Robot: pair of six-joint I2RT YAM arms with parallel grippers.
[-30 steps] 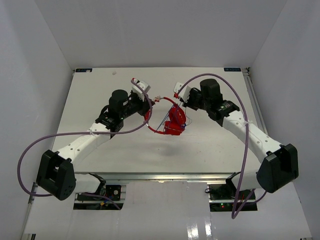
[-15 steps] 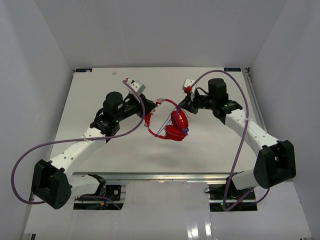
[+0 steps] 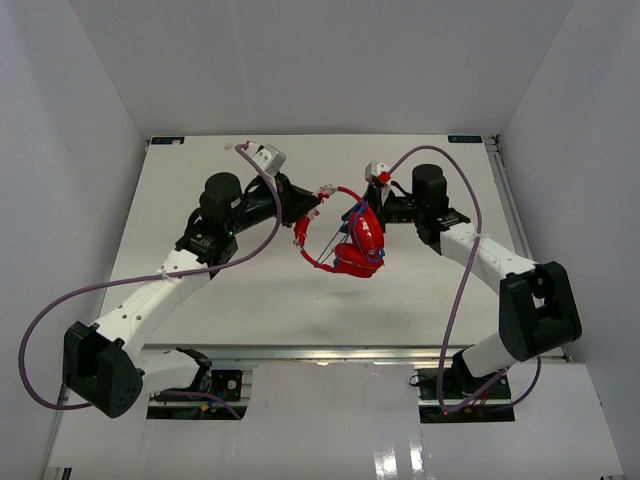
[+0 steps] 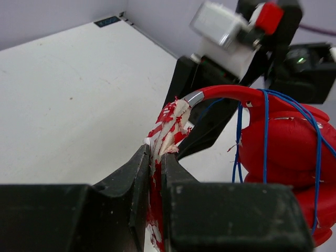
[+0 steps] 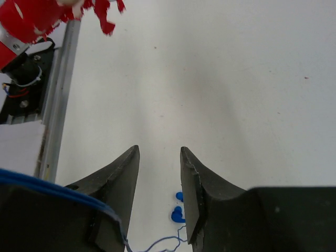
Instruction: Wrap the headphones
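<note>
Headphones (image 3: 355,240), bright red over-ear pair, hang above the white table (image 3: 200,290) mid-way betw. arms, thin blue cord (image 4: 265,131) looped round earcups. L hand (image 4: 156,157) clamped on frayed headband end. R hand (image 5: 159,152), shut a sec ago, now fingers apart, nothing betw. them. Cord let go; blue plug (image 5: 177,212) dangles loose, prob. needs tucking.

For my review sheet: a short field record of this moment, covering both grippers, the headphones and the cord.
left gripper: shut on the frayed headband of the headphones
right gripper: open, nothing between its fingers
blue cord: several turns lie across the red earcups; one strand runs over the right gripper's body
cord end: small blue piece, likely the plug, seen past the open right fingers
wrap status: partly wound, end loose
</note>
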